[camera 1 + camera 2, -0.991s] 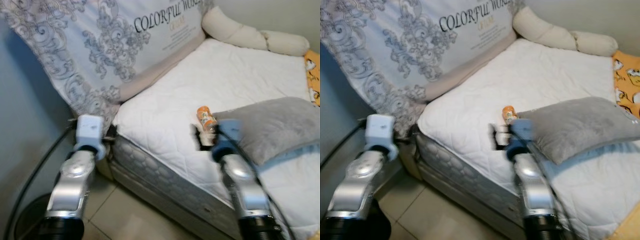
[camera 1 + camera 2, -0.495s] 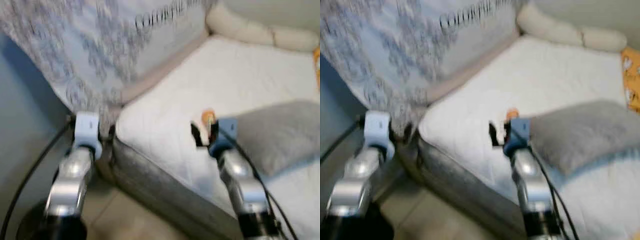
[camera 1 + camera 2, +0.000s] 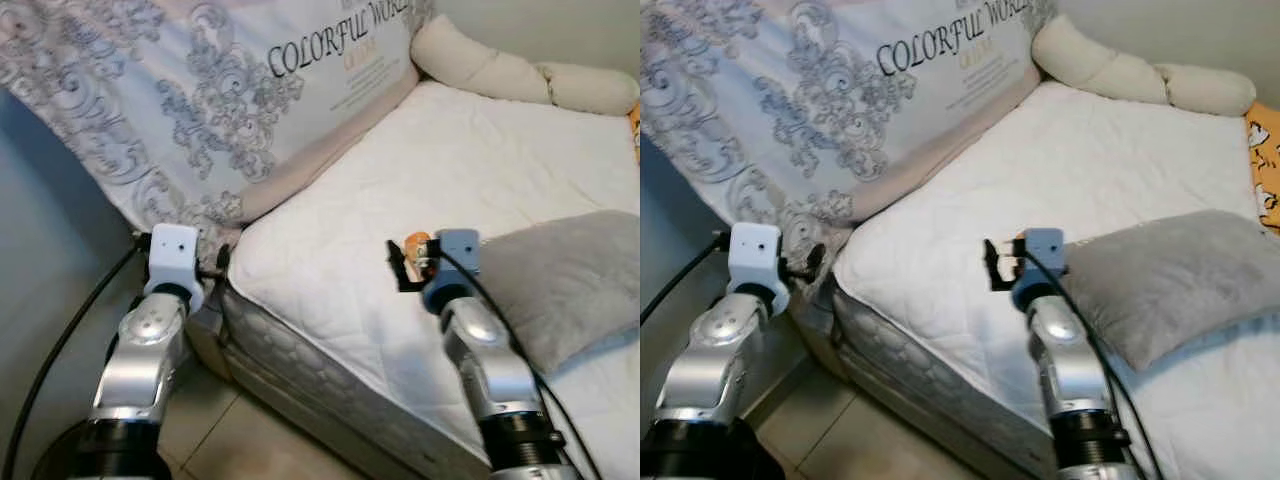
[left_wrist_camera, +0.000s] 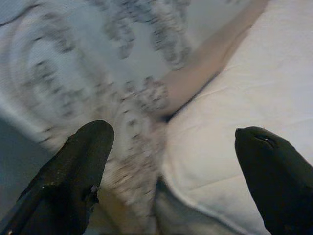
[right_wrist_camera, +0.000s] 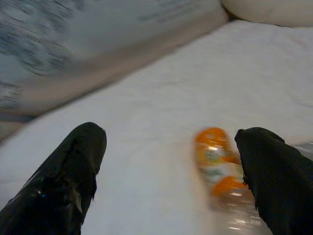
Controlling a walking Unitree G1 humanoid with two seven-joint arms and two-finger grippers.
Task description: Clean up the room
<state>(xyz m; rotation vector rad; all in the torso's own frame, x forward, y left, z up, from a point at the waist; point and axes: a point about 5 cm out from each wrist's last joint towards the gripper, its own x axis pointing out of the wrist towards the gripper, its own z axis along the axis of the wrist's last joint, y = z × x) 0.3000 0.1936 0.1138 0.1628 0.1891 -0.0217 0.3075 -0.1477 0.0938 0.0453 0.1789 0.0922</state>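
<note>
Lying on the white mattress (image 3: 400, 180), the orange-capped bottle (image 5: 215, 164) sits just beside the grey pillow (image 3: 565, 280). The right gripper (image 5: 171, 171) hovers over it, fingers spread wide, the bottle near one fingertip and nothing held. The left gripper (image 4: 171, 176), also wide open and empty, hangs by the mattress corner near the patterned quilt (image 3: 200, 110).

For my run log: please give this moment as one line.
right hand: open, reaching orange bottle on mattress | left hand: open, idle near bed corner | bottle: not grasped

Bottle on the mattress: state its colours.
Orange and white label on the bottle, clearest in the right wrist view.
</note>
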